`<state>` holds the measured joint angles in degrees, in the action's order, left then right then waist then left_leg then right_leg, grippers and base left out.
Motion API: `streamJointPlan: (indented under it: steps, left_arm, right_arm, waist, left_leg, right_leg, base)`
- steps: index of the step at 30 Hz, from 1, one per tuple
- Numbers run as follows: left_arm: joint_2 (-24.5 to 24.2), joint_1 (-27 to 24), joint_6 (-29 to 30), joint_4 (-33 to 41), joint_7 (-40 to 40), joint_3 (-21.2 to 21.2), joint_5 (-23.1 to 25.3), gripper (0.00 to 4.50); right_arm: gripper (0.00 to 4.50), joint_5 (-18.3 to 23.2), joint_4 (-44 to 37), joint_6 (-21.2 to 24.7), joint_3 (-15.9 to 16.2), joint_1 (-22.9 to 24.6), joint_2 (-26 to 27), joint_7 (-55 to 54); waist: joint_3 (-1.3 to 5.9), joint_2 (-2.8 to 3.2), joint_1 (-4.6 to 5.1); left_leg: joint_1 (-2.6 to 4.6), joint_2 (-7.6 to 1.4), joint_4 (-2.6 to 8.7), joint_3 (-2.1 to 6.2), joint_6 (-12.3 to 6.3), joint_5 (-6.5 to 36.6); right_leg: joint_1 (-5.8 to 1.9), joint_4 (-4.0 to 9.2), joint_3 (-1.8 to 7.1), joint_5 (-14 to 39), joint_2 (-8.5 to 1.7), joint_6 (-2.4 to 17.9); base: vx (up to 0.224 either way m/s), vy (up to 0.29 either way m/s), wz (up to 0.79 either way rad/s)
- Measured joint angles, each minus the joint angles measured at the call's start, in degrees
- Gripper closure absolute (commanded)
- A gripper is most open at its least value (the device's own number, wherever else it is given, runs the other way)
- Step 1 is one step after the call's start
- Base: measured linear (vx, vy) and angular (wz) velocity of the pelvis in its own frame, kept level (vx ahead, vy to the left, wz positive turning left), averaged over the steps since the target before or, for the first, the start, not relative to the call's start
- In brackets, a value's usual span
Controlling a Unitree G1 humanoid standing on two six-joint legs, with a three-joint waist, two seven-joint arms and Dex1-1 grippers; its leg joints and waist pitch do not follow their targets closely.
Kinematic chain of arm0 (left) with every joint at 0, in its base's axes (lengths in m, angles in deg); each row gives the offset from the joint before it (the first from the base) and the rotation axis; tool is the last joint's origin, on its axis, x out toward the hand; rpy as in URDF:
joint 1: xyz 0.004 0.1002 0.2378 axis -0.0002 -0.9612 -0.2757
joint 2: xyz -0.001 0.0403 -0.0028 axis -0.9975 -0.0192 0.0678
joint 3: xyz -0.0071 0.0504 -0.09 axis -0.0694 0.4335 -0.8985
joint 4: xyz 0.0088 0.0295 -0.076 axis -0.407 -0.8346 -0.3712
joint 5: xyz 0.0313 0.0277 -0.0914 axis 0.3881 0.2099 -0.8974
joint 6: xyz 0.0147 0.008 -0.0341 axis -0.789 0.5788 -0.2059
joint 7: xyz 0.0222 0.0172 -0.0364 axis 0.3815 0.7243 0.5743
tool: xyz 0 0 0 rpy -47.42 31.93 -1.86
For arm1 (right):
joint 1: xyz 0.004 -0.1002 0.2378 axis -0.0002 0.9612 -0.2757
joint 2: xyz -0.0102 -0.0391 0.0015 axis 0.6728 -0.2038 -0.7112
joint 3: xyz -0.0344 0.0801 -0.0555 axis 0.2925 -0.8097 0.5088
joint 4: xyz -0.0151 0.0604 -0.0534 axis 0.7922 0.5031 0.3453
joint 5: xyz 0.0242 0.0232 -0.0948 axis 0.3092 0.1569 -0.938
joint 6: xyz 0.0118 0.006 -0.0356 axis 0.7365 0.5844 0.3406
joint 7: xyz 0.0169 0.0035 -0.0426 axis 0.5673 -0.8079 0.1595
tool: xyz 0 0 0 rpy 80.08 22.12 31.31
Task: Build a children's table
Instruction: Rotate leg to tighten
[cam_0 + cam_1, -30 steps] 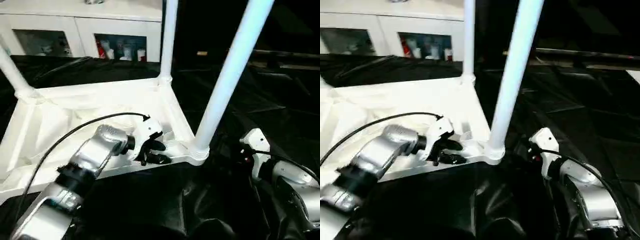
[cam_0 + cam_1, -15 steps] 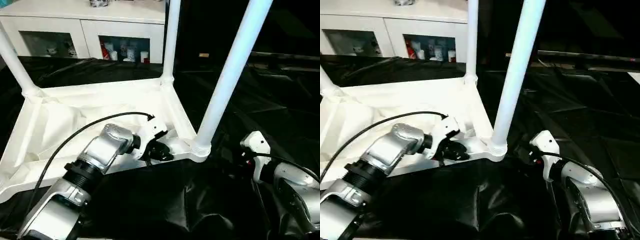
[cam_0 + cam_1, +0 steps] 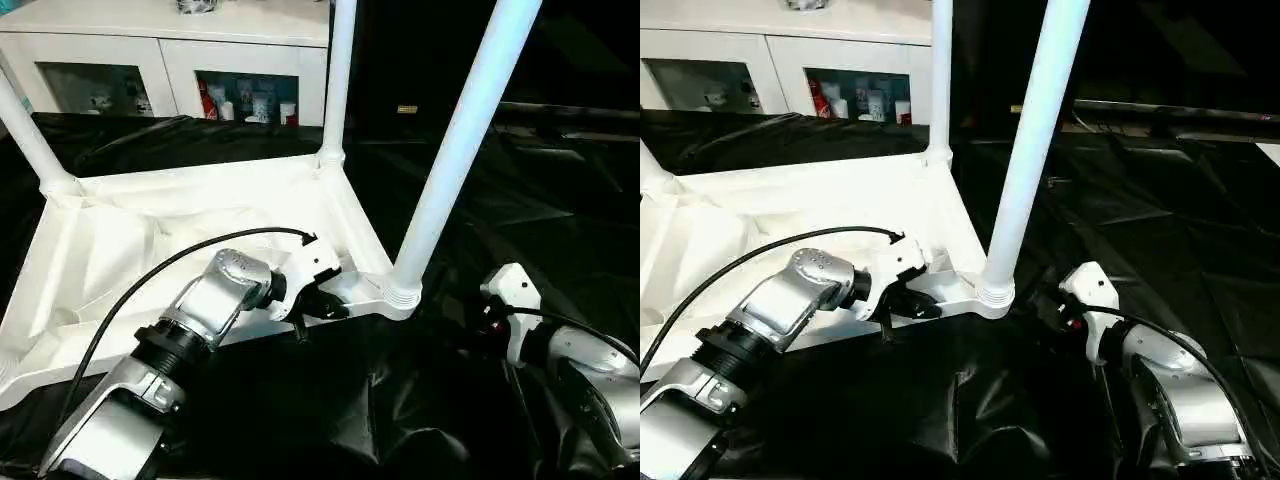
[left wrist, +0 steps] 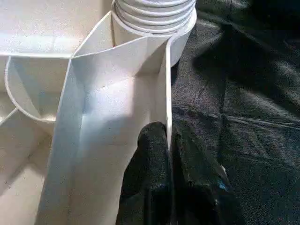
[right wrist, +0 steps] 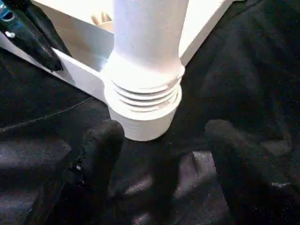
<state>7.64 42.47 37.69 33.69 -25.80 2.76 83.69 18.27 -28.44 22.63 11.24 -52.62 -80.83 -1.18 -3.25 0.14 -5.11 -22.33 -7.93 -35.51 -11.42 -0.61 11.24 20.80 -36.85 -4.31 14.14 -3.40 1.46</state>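
I have the tabletop (image 3: 130,250) lying upside down on the black cloth (image 3: 420,400), ribbed underside up. From the head camera I count three legs standing in corner sockets: the nearest leg (image 3: 455,150) at about 3 o'clock from the tabletop's middle, the far leg (image 3: 338,80) at roughly 1 o'clock, and a third leg (image 3: 25,135) at about 10 o'clock. The near-left corner runs out at the picture's edge, so I cannot tell whether a fourth leg is fitted there.

My left gripper (image 4: 169,140) is pinched shut on the tabletop's thin side wall (image 4: 168,84), one finger inside and one outside, just short of the nearest leg's ribbed collar (image 4: 154,11). That looks like a bracing hold on the frame.

My right gripper (image 5: 159,140) stands wide open with nothing in it, its fingers (image 5: 101,145) on either side of the nearest leg's socket (image 5: 143,103) and not touching it.

I judge the build mostly done. What is left, as I read it, is seating this nearest leg firmly, checking the unseen corner, then turning the table upright.
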Motion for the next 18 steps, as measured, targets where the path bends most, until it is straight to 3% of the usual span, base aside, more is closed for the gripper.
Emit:
streamJointPlan:
  steps: [8,9,14,18]
  left_arm:
    - [-2.3,-1.9,-7.0,-2.5,-4.0,-3.9,-2.5,4.47]
    - [-2.9,-2.1,-7.6,-2.8,-4.9,-4.0,-2.8,4.50]
    - [-5.1,-3.5,-10.3,-2.7,-8.2,-4.5,-3.3,4.50]
    - [-5.3,-4.4,-10.9,-2.0,-8.7,-5.0,-3.3,4.50]
  right_arm:
    - [1.27,0.5,0.6,-1.9,-0.2,0.0,1.2,0.1]
    - [1.00,0.8,1.1,-2.2,-0.2,-0.2,1.8,0.1]
    - [0.59,2.0,3.9,-5.1,0.2,-3.1,4.5,1.5]
    - [0.40,1.1,4.8,-6.5,2.6,-5.1,4.5,3.8]
  waist:
    - [-0.20,0.35,0.19]
    - [-0.21,0.36,0.15]
    - [-0.14,0.48,0.21]
    - [-0.16,0.39,0.31]
  left_leg:
    - [0.00,-0.02,0.08,0.00,0.01,0.0]
    - [-0.02,-0.02,0.11,0.00,0.01,0.0]
    - [-0.03,-0.02,0.17,-0.10,0.00,0.0]
    - [0.03,-0.02,0.20,-0.20,-0.01,0.0]
  right_leg:
    - [0.11,-0.02,0.00,0.0,0.01,0.0]
    - [0.15,0.00,0.00,0.0,0.01,0.0]
    - [0.17,0.15,0.08,0.0,0.01,0.0]
    - [0.16,0.18,0.17,0.0,0.01,0.0]
  base:
    - [0.000,0.000,0.00]
    - [0.000,0.000,0.00]
    - [0.000,0.000,0.00]
    - [0.000,0.000,0.00]
